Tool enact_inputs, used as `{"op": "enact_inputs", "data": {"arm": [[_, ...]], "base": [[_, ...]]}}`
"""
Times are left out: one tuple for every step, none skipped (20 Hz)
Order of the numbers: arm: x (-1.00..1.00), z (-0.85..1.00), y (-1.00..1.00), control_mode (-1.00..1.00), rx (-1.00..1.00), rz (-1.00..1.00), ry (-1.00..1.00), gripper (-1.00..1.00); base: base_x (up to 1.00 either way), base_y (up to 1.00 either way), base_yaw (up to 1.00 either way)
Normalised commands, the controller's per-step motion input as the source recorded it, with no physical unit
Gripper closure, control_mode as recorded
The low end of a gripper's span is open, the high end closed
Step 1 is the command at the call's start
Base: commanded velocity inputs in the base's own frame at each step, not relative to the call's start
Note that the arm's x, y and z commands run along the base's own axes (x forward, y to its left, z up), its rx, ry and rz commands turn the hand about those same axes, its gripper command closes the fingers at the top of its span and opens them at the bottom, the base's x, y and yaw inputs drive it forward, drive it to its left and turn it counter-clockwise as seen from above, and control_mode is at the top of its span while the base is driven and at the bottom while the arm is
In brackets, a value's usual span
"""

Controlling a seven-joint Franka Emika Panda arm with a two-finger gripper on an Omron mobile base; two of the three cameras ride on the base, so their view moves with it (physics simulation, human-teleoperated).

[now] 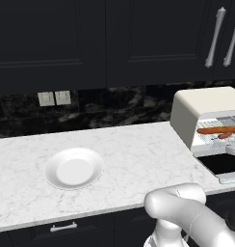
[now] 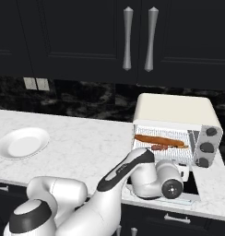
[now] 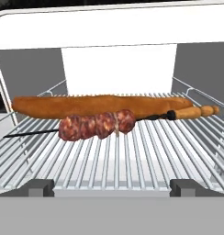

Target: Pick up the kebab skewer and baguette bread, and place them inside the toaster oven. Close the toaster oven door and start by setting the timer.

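Two dark fingertips (image 3: 39,187) of your tool (image 3: 111,188) sit at the near edge of the hand view, spread wide apart with nothing between them, just in front of the wire rack (image 3: 132,160). On that rack the kebab skewer (image 3: 98,125) lies nearest you, its meat chunks bunched toward the middle and its orange handle pointing right, touching or just in front of the baguette bread (image 3: 95,104), which lies lengthwise behind it across most of the rack. Both foods are thus already inside the toaster oven (image 2: 172,108), which stands at the right end of the marble tabletop (image 1: 138,149); the white plate (image 1: 73,169) they would have come from sits bare, well apart to the left. The toaster oven door (image 1: 225,164) hangs folded down, flat and open, below the rack. You appear to be at the end of the loading step, so your next move is to back the tool out clear of the rack, drop below the door's edge, and swing it up until it shuts. After that you'll need a careful pinch on one of the knobs (image 2: 207,147) on the right front panel; which one is the timer I cannot tell from here.
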Motion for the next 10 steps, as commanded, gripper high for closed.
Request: {"op": "enact_inputs", "data": {"arm": [[0.24, 0.0, 0.0, -1.0, 0.0, 0.0, 0.0, -1.0], [0.26, 0.0, 0.0, -1.0, 0.0, 0.0, 0.0, -1.0], [0.26, 0.0, 0.0, -1.0, 0.0, 0.0, 0.0, -1.0], [0.26, 0.0, 0.0, -1.0, 0.0, 0.0, 0.0, -1.0], [0.29, 0.0, 0.0, -1.0, 0.0, 0.0, 0.0, -1.0], [0.31, 0.0, 0.0, -1.0, 0.0, 0.0, 0.0, -1.0], [0.32, 0.0, 0.0, -1.0, 0.0, 0.0, 0.0, -1.0], [0.34, 0.0, 0.0, -1.0, 0.0, 0.0, 0.0, -1.0], [0.34, 0.0, 0.0, -1.0, 0.0, 0.0, 0.0, -1.0], [0.31, 0.0, 0.0, -1.0, 0.0, 0.0, 0.0, -1.0]], "base": [[0.0, 0.0, 0.0], [0.0, 0.0, 0.0], [0.0, 0.0, 0.0], [0.0, 0.0, 0.0], [0.0, 0.0, 0.0], [0.0, 0.0, 0.0], [0.0, 0.0, 0.0], [0.0, 0.0, 0.0], [0.0, 0.0, 0.0], [0.0, 0.0, 0.0]]}}
